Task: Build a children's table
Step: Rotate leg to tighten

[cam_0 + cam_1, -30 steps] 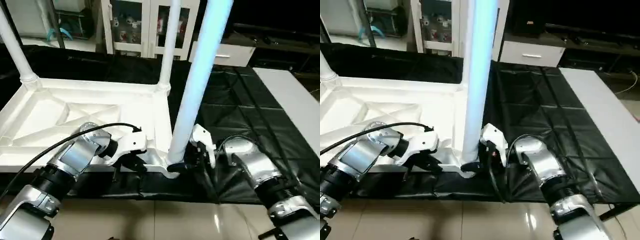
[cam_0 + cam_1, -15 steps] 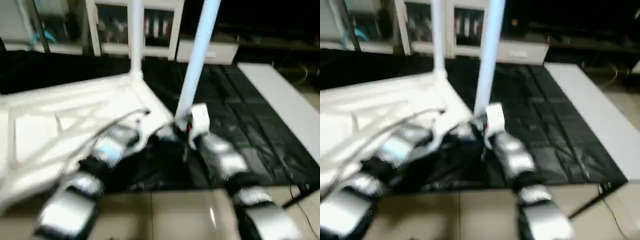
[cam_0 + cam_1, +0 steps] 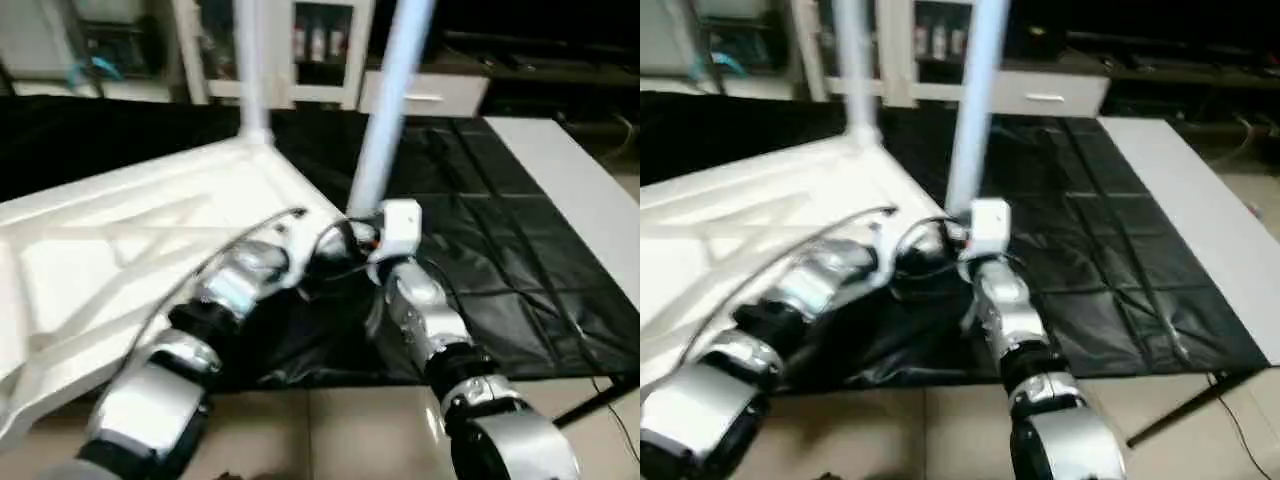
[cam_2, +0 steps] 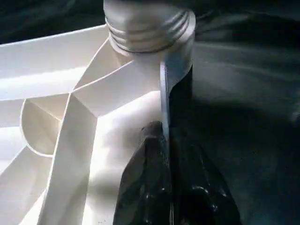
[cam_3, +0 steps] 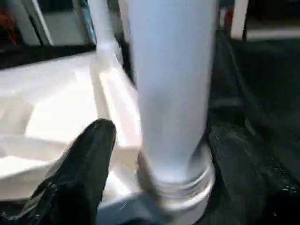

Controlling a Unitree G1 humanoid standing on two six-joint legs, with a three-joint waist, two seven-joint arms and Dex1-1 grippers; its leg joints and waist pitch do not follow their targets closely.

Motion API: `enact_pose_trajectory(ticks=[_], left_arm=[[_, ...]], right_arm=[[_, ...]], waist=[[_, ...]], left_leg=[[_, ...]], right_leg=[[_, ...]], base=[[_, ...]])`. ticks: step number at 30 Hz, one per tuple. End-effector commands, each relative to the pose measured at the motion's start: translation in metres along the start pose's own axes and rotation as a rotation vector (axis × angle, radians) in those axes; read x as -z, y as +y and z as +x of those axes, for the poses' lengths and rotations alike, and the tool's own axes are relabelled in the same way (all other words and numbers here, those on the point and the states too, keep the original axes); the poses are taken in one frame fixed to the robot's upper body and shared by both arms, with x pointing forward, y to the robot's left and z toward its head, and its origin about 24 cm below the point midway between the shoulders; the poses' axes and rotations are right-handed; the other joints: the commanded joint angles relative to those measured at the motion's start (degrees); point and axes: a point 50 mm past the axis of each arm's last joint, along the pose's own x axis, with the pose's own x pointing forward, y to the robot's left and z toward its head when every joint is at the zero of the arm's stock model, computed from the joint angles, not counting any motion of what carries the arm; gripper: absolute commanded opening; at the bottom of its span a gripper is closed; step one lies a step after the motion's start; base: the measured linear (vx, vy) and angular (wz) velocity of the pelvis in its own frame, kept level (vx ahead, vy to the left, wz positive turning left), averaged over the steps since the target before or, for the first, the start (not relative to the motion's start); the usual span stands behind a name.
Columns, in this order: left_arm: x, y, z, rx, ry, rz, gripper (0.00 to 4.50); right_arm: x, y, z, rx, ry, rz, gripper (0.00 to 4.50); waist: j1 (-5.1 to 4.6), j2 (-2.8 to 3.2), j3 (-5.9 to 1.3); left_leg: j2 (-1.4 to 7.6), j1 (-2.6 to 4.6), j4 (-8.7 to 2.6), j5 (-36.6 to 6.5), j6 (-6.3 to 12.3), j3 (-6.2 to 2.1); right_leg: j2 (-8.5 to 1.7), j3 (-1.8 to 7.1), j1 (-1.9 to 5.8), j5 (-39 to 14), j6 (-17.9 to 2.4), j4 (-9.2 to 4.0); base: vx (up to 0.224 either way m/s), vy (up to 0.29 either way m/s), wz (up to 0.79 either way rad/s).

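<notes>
Tabletop (image 3: 150, 240) rim pinched by left hand (image 4: 166, 140); right hand (image 5: 154, 159) spread around leg (image 5: 171, 84)

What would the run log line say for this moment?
stage: leg fitting | left pincer: shut on tabletop rim below corner socket | right pincer: fingers either side of near leg | far leg: upright in socket

One white tabletop (image 3: 130, 230) lies underside up on the black-covered worktable (image 3: 500, 260). Two of its white legs are in view: one (image 3: 390, 110) at its near corner, one (image 3: 250, 70) at the far corner. Two silver forearms reach toward that near corner.
</notes>
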Motion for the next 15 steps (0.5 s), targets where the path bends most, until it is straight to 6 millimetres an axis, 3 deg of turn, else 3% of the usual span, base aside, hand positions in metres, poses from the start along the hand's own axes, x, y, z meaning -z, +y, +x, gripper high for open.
enact_pose_trajectory(ticks=[1, 2, 3, 5, 8, 10, 11, 12, 13, 14, 15], left_arm=[[0.02, -0.005, -0.009, 0.13, 0.025, 0.024, 0.0], [0.023, -0.007, -0.013, 0.187, 0.027, 0.035, 0.0], [0.026, -0.01, -0.019, 0.273, 0.024, 0.083, 0.0], [0.035, -0.018, -0.029, 0.433, 0.025, 0.126, 0.0], [0.043, -0.024, -0.038, 0.55, 0.042, 0.15, 0.0], [0.054, -0.028, -0.048, 0.636, 0.098, 0.16, 0.0], [0.054, -0.028, -0.048, 0.636, 0.098, 0.16, 0.0], [0.055, -0.031, -0.052, 0.683, 0.109, 0.159, 0.0], [0.055, -0.031, -0.052, 0.683, 0.109, 0.159, 0.0], [0.054, -0.038, -0.055, 0.765, 0.115, 0.17, 0.0], [0.053, -0.04, -0.056, 0.792, 0.118, 0.176, 0.0]], right_arm=[[-0.014, -0.02, -0.01, -0.109, -0.03, -0.049, 3.79], [-0.017, -0.026, -0.013, -0.165, -0.024, -0.068, 3.85], [-0.019, -0.032, -0.019, -0.234, -0.006, -0.133, 4.08], [-0.019, -0.042, -0.027, -0.325, 0.035, -0.244, 4.2], [-0.017, -0.045, -0.035, -0.428, 0.087, -0.298, 4.4], [-0.013, -0.047, -0.048, -0.607, 0.179, -0.338, 4.4], [-0.013, -0.047, -0.048, -0.607, 0.179, -0.338, 4.4], [-0.01, -0.049, -0.055, -0.684, 0.223, -0.333, 4.4], [-0.01, -0.049, -0.055, -0.684, 0.223, -0.333, 4.4], [-0.008, -0.048, -0.061, -0.775, 0.27, -0.297, 4.4], [-0.007, -0.047, -0.062, -0.811, 0.286, -0.281, 4.4]], waist=[[0.43, -0.09, -3.92], [0.67, -0.18, -4.1], [0.81, 0.03, -4.21], [0.86, 0.15, -4.15], [0.59, 0.67, -4.32], [0.44, 0.56, -4.11], [0.54, 0.57, -4.06], [0.51, 1.1, -3.9], [0.42, 0.82, -3.9], [0.36, 0.28, -3.6], [0.52, 0.43, -3.71]], left_leg=[[0.67, 0.31, -3.53, -13.2, 2.42, 0.59], [0.77, -0.09, -3.39, -10.1, 3.36, 0.61], [0.61, -0.08, -3.01, -6.9, 4.44, 0.78], [0.53, -0.35, -2.65, -5.0, 5.65, 0.78], [0.76, 0.31, -2.57, -6.5, 5.36, 0.9], [0.81, 0.46, -2.5, -6.9, 5.48, 0.96], [0.9, 0.63, -2.53, -7.5, 5.5, 0.98], [0.9, 0.77, -2.66, -9.1, 5.1, 1.02], [1.04, 0.6, -2.78, -10.3, 4.53, 0.9], [1.06, 0.71, -3.0, -12.9, 3.8, 1.02], [1.11, 0.9, -3.07, -13.7, 3.43, 0.84]], right_leg=[[-2.54, 1.98, 2.86, -14.6, -10.3, -3.47], [-2.58, 2.05, 3.29, -10.4, -11.3, -2.73], [-2.37, 2.05, 3.22, -5.5, -12.6, -2.16], [-2.32, 2.09, 3.36, -1.2, -14.1, -1.55], [-2.18, 2.13, 3.18, 0.5, -15.9, -1.13], [-1.81, 2.06, 3.29, 2.1, -16.9, -1.0], [-1.93, 2.1, 3.21, 1.8, -17.0, -1.07], [-2.05, 2.23, 2.98, 0.2, -17.2, -1.19], [-2.19, 2.15, 3.33, -1.9, -16.9, -1.36], [-2.25, 2.2, 3.11, -5.8, -16.2, -1.85], [-2.34, 2.16, 3.31, -7.5, -16.1, -1.8]], base=[[0.061, -0.023, 0.03], [0.066, -0.01, 0.01], [0.0, 0.0, 0.0], [0.057, 0.001, -0.02], [0.024, 0.001, 0.0], [0.0, 0.0, 0.0], [0.0, 0.0, 0.0], [0.0, 0.0, 0.0], [0.0, 0.0, 0.0], [0.0, 0.0, 0.0], [0.0, 0.0, 0.0]])
